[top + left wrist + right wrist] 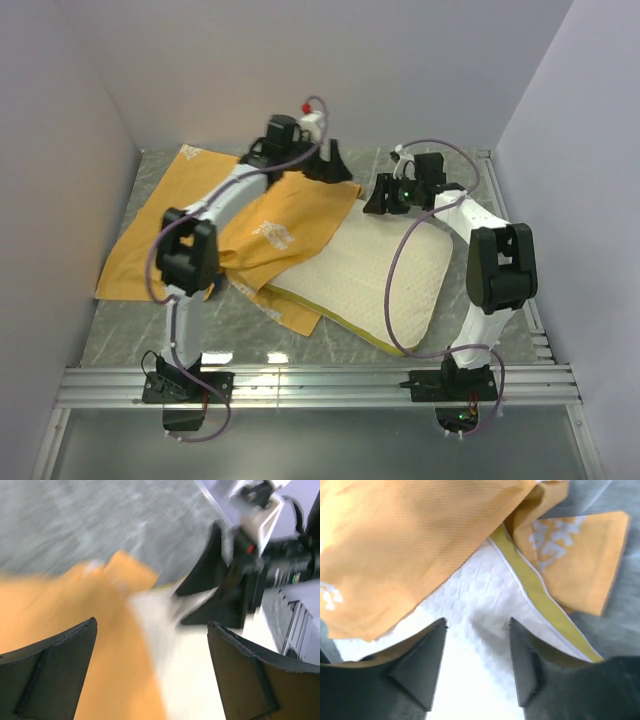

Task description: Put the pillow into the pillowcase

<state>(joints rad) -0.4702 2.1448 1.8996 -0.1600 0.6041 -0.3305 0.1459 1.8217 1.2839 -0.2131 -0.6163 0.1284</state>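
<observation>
Records pillow [385,275] flat on tabletop [130,330], long axis far-left to near-right, left side overlapped by orange-side-up pillowcase [200,215]; places right tool [383,197], wide and empty, above pillow's far end, nearer than left tool [337,164], wide too, over pillowcase edge.

Lab robot cell, plain walls [350,60], aluminium rails [320,385]

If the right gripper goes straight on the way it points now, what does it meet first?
The right gripper would most likely meet the pillow first: its white quilted face fills the gap ahead. The orange-yellow pillowcase edge lies just beyond; depth is unclear.
</observation>
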